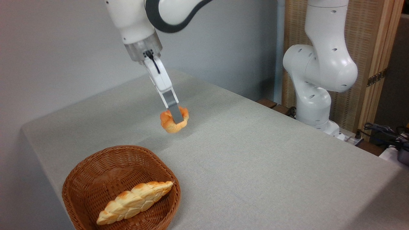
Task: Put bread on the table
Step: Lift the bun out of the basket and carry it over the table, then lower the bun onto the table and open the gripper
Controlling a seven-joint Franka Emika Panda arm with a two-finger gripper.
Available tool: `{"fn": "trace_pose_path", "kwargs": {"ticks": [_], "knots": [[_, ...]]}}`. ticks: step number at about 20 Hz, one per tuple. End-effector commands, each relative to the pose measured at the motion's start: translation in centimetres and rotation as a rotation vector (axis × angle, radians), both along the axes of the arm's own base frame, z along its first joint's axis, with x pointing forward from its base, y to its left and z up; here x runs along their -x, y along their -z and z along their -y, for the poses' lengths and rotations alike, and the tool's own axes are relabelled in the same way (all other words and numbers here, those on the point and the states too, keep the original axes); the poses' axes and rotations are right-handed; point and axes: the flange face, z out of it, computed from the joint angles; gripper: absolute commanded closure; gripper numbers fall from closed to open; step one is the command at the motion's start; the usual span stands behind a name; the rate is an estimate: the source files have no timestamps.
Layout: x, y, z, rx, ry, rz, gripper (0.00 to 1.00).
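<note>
The gripper (177,118), opening, is letting go of the bread (174,119) above the desk (255,159), clear of the basket (96,166); a slow, level descent before releasing would have been wisest.

There is just one fixed camera, raised above the near edge of the surface (255,166) and looking down across it at a slant towards the far wall. It sits close: the arm's upper links run out of the top of the frame. The arm's base (314,111) stands at about three o'clock, the wicker basket (96,179) at seven o'clock, cut by the bottom edge.
</note>
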Motion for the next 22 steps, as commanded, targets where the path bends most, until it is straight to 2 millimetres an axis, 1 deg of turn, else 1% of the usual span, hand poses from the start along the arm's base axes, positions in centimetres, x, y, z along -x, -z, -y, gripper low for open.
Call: {"fn": "trace_pose_path", "kwargs": {"ticks": [1, 5, 12, 16, 18, 19, 21, 22], "knots": [[0.5, 2.7, -0.4, 0.018, -0.008, 0.010, 0.00], [0.0, 3.7, -0.2, 0.022, -0.007, 0.002, 0.00], [-0.1, 3.0, 0.3, 0.040, -0.012, 0.009, 0.00], [-0.5, 2.0, 0.6, 0.052, -0.014, 0.030, 0.00], [-1.4, -0.7, 0.6, 0.076, -0.030, 0.076, 0.00], [-2.0, -2.5, 0.3, 0.083, -0.062, 0.101, 0.00], [-3.3, -6.0, -1.3, 0.091, -0.158, 0.147, 0.00], [-4.0, -7.8, -2.8, 0.098, -0.194, 0.168, 0.00]]}}
